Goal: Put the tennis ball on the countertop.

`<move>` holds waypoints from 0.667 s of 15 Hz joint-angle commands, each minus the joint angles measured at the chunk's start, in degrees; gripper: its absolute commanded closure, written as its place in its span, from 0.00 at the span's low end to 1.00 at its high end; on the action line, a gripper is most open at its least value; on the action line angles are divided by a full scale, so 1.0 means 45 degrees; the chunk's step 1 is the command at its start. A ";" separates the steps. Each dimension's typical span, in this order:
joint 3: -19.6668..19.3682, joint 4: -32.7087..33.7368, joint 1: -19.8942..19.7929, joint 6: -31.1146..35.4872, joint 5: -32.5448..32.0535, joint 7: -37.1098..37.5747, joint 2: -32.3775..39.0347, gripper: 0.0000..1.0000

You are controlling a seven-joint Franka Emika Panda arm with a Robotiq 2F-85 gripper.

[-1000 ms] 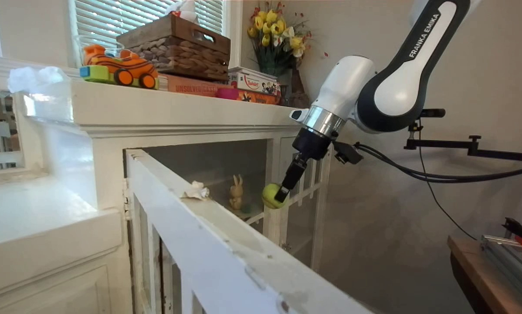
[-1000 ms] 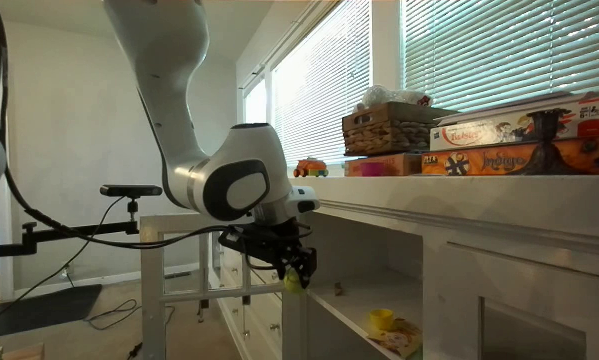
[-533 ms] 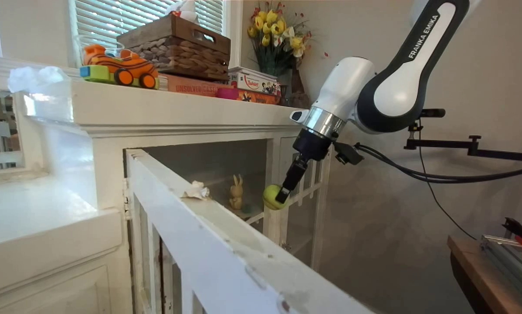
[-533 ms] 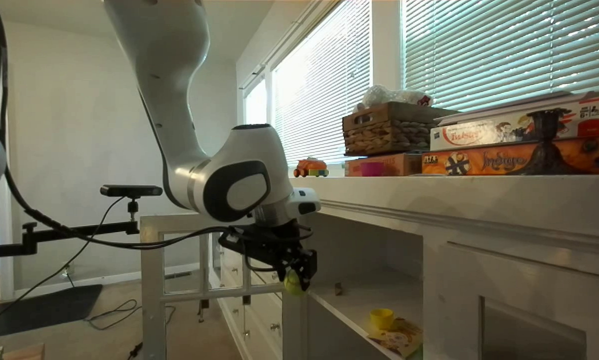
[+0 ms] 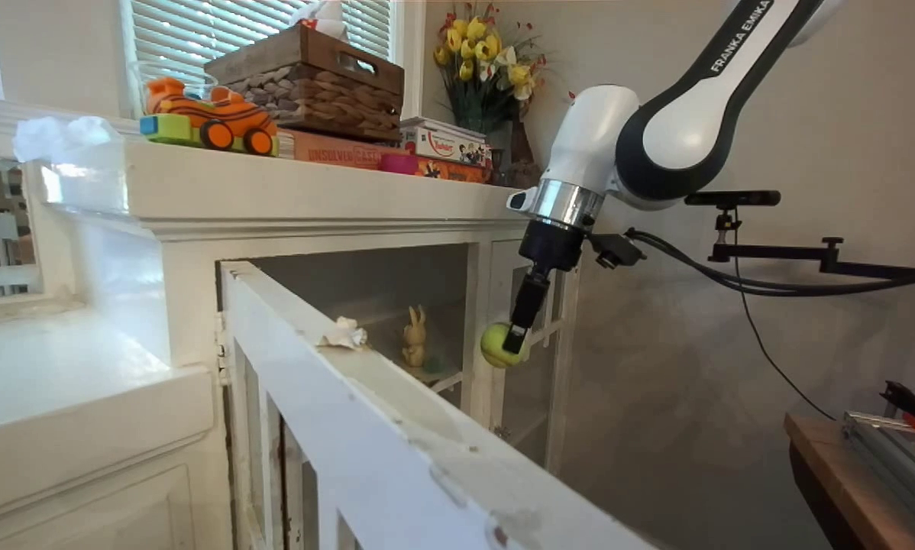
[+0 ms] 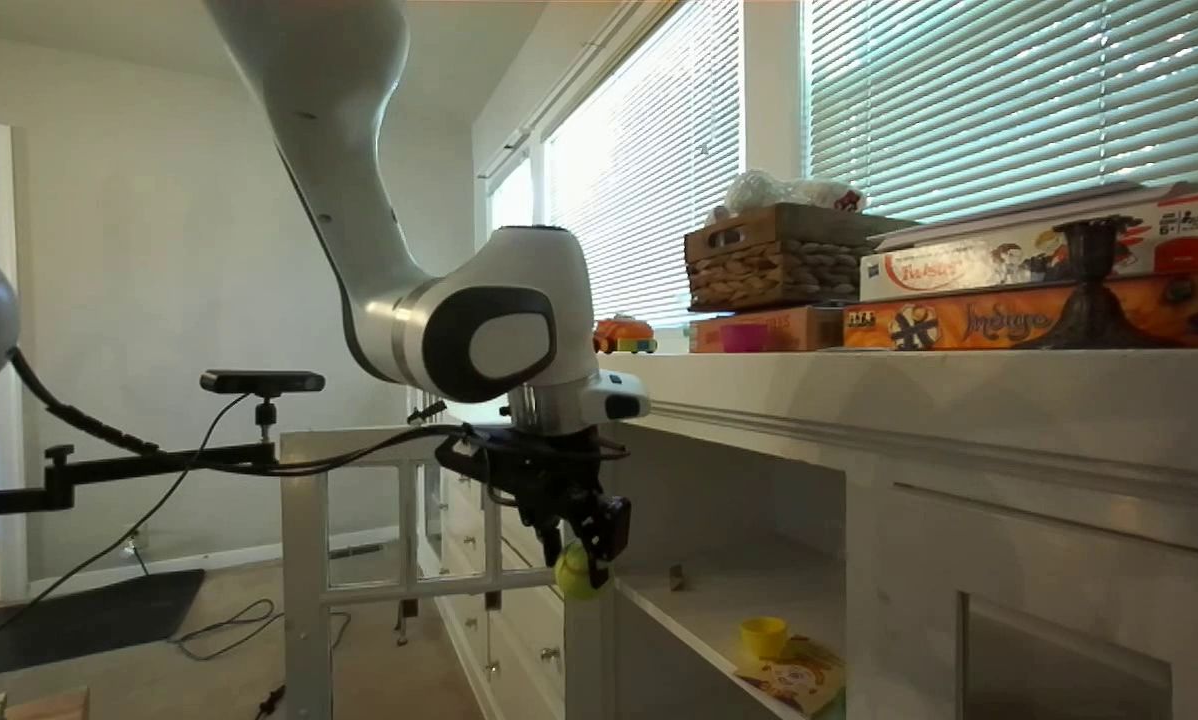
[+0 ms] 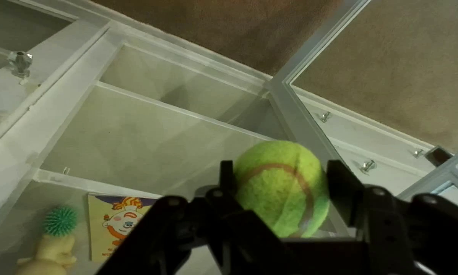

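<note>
The tennis ball (image 7: 282,189) is yellow-green with a reddish seam. It sits between the two black fingers of my gripper (image 7: 281,165), which is shut on it. In both exterior views the ball (image 5: 499,347) (image 6: 572,575) is held in the air at the fingertips of the downward-tilted gripper (image 5: 515,338) (image 6: 577,562). It is below the level of the countertop, in front of the open cabinet. The white countertop (image 5: 328,183) runs along the top of the cabinet; its moulded front edge also shows in an exterior view (image 6: 909,400). The countertop is out of the wrist view.
An open white cabinet door (image 5: 396,389) juts out beside the arm. The countertop bears an orange toy (image 5: 213,118), a woven basket (image 5: 335,92), game boxes (image 6: 1009,310) and yellow flowers (image 5: 480,53). Shelves inside hold a bunny figure (image 5: 415,337) and a yellow cup (image 6: 764,637).
The arm has shifted and the hand has turned more upright. The ball, still held, has moved slightly away from the cabinet opening. The first half second shows almost no motion.
</note>
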 commanded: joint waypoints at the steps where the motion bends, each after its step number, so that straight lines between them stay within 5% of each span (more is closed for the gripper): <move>1: 0.1508 0.0102 -0.1333 -0.1153 0.0543 -0.0295 -0.1028 0.63; 10: 0.5378 0.0338 -0.5115 -0.1641 0.0282 -0.0479 -0.1804 0.63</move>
